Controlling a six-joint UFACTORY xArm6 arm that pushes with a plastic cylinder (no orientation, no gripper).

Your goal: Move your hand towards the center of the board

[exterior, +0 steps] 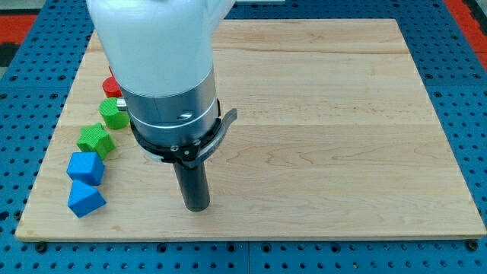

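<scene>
Right now my tip (197, 207) rests on the wooden board (327, 129), in the lower part of the view and left of the board's middle. I have no pincer at all, only a straight dark rod hanging from a broad silver and white arm housing (163, 76), so nothing opens, closes or holds anything. The middle of the board lies up and to the view's right of my tip, and it is bare wood.

All the blocks sit to the view's left of my tip, in a rough line that climbs toward the view's top. Nearest, and nearly level with my tip, is a blue block (84, 199), wedge-like in shape. Just above it, touching or almost touching, is a second blue block (84, 167), closer to a cube. Up from that comes a green block (95, 140) with ribbed sides, and higher again another green block (115, 113), whose right edge is hidden behind the arm housing. Farthest up, a red block (112, 85) shows only as a sliver beside the housing, too covered to tell its shape. My tip touches none of them.

Around the board runs a blue perforated table (472, 91).
</scene>
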